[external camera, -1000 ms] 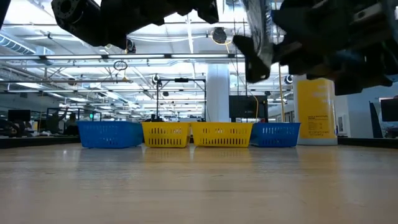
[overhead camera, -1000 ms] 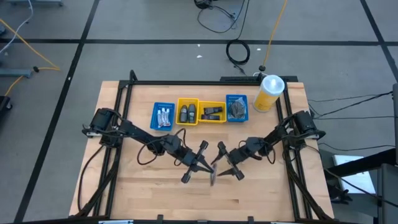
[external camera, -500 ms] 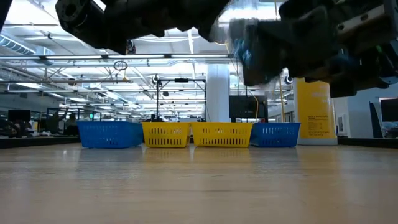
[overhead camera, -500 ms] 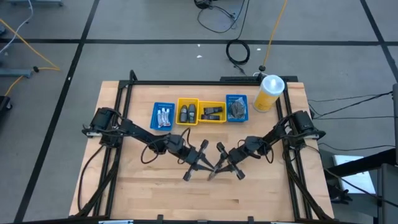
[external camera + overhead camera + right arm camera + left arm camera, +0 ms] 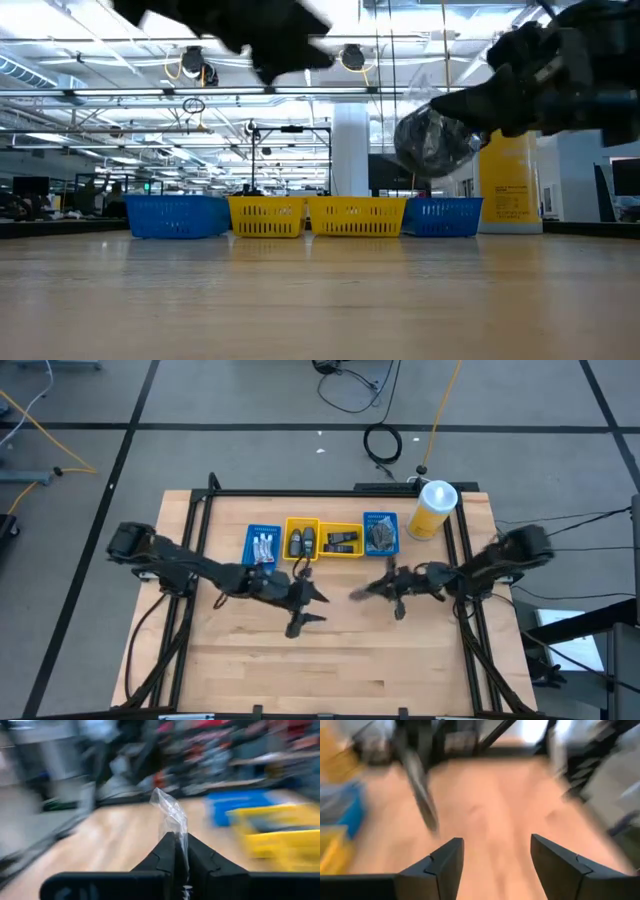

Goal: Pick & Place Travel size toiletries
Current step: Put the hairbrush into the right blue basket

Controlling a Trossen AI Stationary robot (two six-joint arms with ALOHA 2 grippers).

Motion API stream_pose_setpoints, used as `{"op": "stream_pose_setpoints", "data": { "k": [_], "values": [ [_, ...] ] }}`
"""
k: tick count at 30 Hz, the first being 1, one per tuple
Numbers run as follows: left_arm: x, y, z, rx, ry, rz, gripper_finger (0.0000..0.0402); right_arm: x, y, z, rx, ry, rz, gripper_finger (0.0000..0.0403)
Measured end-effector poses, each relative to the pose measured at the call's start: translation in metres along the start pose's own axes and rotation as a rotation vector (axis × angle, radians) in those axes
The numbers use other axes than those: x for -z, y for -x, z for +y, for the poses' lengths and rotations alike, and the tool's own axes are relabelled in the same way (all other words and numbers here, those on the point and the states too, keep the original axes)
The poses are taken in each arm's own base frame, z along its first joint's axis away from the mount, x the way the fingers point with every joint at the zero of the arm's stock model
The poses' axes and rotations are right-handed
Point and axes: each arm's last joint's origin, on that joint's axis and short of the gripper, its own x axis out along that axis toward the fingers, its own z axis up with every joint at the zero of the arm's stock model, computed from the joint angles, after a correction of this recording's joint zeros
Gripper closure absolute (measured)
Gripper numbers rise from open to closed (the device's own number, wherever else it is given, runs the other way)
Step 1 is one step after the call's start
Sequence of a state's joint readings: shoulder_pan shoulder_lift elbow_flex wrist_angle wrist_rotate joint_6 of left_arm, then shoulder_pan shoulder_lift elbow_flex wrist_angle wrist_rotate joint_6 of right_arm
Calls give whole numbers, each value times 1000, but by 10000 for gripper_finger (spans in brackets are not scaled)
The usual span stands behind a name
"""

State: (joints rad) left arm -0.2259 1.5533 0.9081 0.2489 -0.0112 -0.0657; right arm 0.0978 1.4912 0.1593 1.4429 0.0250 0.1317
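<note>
Wooden table (image 5: 250, 660) carries four trays at its far edge. Right gripper (image 5: 385, 586), closed on the clear wrap of a grey disc (image 5: 432, 140), hangs just in front of the blue tray (image 5: 381, 545), nearer it than the left gripper (image 5: 492, 852), which gapes empty.

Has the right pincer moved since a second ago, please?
Yes. The right pincer, shut on a wrapped disc, has moved from table centre toward the blue tray.

arms: dark, jointed | left gripper (image 5: 492, 857): black angular fingers | cables: seemingly black
</note>
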Motion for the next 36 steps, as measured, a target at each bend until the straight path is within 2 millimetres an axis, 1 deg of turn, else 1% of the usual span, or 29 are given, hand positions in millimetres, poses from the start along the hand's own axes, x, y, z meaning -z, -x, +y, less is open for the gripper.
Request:
{"op": "stream_pose_setpoints", "data": {
  "k": [2,4,7,10,12,14,15,18,21,25,30,36],
  "values": [
    [6,4,-6,-126,-14,69,171,-8,12,-5,155,11,-31,391],
    [14,6,-11,-237,-21,116,170,-15,18,-10,278,23,-7,388],
    [29,3,-14,-345,6,115,169,-29,17,-18,397,73,139,388],
    [49,-2,-16,-398,26,122,169,-59,11,-29,526,141,301,391],
    [57,-8,-15,-412,48,78,169,-82,8,-37,574,187,366,391],
    [67,-12,-11,-431,62,70,169,-105,3,-46,599,220,412,390],
    [69,-16,-9,-433,74,64,169,-113,1,-52,605,229,446,389],
    [80,-23,-4,-416,93,104,169,-125,-5,-74,594,193,561,389],
    [86,-28,-1,-379,109,131,169,-121,-8,-97,525,112,698,389],
    [88,-31,0,-361,117,126,169,-119,-12,-124,486,30,812,389],
    [87,-32,0,-359,111,120,169,-114,-21,-150,424,-76,836,389],
    [88,-32,0,-358,108,123,169,-102,-18,-169,389,-240,843,386]
  ]
}}
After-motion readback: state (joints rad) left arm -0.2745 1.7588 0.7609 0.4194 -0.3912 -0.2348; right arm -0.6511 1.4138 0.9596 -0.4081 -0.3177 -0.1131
